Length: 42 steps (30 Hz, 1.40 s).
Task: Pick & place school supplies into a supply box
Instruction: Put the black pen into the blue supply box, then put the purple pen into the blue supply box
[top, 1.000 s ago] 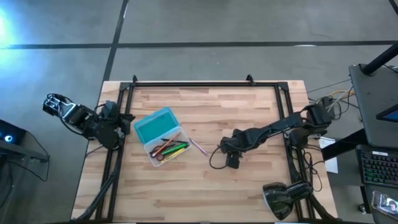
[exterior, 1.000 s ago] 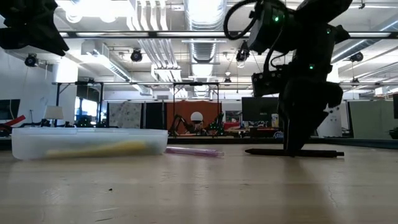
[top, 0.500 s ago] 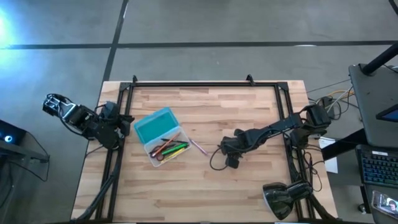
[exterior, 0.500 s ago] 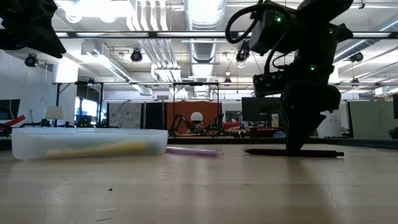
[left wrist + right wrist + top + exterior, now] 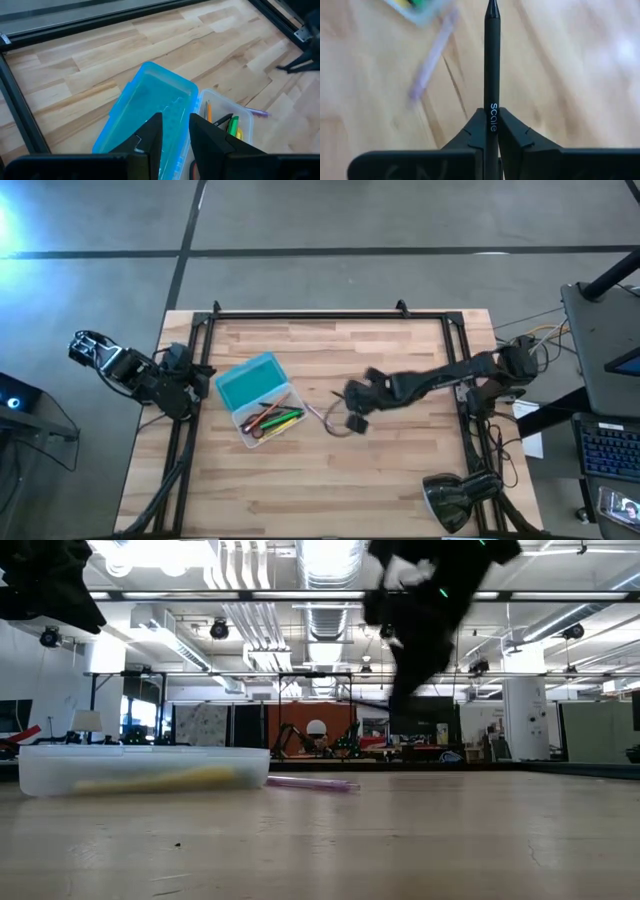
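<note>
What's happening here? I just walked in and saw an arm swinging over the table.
The right end effector is shut on a black pen and carries it above the table toward the open box, which already holds several supplies. A purple pen lies on the wood beside the box. The left end effector waits near the box's turquoise lid.

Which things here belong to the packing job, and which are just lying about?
Job: box with scissors, marker and pencil inside; purple pen on the table; black pen in the right gripper.
Lying about: lamp, keyboard.
</note>
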Each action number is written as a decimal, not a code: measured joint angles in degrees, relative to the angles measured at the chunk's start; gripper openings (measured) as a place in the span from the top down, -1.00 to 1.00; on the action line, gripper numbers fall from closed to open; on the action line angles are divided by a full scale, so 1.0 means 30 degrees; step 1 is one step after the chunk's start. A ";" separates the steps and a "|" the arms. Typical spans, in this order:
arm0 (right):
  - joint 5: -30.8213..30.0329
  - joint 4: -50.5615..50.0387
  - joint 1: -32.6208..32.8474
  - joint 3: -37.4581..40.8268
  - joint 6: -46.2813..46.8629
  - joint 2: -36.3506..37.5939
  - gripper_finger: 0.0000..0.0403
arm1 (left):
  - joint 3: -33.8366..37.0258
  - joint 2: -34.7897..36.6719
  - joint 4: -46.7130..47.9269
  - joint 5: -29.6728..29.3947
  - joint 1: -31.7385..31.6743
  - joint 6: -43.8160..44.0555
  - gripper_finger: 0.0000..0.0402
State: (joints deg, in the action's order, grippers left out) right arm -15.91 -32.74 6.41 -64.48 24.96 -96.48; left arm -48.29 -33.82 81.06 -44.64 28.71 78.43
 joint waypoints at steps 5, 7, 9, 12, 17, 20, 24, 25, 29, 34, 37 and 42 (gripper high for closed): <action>0.0255 0.0541 -0.1035 -0.3920 -0.5434 -0.1581 0.93 | 0.0000 -0.0019 -0.0007 0.0000 0.0001 -0.0070 0.60; 0.0630 0.0506 -0.1516 -0.5870 -0.7507 -0.2787 0.93 | 0.0007 -0.0029 -0.0007 0.0052 -0.0007 -0.0076 0.60; 0.1193 0.0280 -0.1766 -0.7769 -0.9389 -0.4428 0.93 | 0.0007 -0.0046 -0.0005 0.0388 0.0001 -0.0095 0.60; 0.1822 -0.0585 -0.1805 -1.0998 -1.1736 -0.7224 0.93 | 0.0007 -0.0036 -0.0007 0.1579 -0.0007 -0.0109 0.60; 0.3269 -0.2006 -0.1726 -1.7044 -1.3717 -1.0807 0.89 | 0.0007 -0.0044 -0.0006 0.2719 -0.0007 -0.0445 0.60; 0.3668 -0.3284 -0.1783 -2.0158 -1.4502 -1.3071 0.87 | 0.0007 -0.0010 -0.0002 0.2332 -0.0007 -0.1116 0.60; 0.4040 -0.5063 -0.1703 -2.3541 -1.4830 -1.5494 0.87 | 0.0007 -0.0007 0.0002 0.1479 -0.0007 -0.1324 0.60; 0.4002 -0.4783 -0.1693 -2.3301 -1.4839 -1.5544 0.87 | 0.0007 -0.0007 0.0000 0.1403 -0.0007 -0.1319 0.60; 0.3872 -0.4857 -0.1637 -2.2156 -1.4834 -1.5455 0.83 | 0.0007 -0.0036 0.0000 0.1348 -0.0007 -0.1276 0.60; 0.3912 -0.4953 -0.1455 -2.2128 -1.4831 -1.5156 0.59 | 0.0007 -0.0036 0.0000 0.1196 -0.0007 -0.1479 0.60; 0.3827 -0.4729 -0.1514 -2.2220 -1.4831 -1.5135 0.39 | 0.0008 -0.0029 0.0007 0.0929 -0.0007 -0.1494 0.60; 0.2562 -0.5099 -0.1409 -2.2835 -1.3751 -1.4756 0.11 | 0.0136 -0.0015 0.0007 0.0847 -0.0007 -0.1494 0.60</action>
State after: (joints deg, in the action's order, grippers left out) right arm -8.23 -48.03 2.18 -132.99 -16.29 -140.75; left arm -47.89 -33.87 81.08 -42.10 28.69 73.95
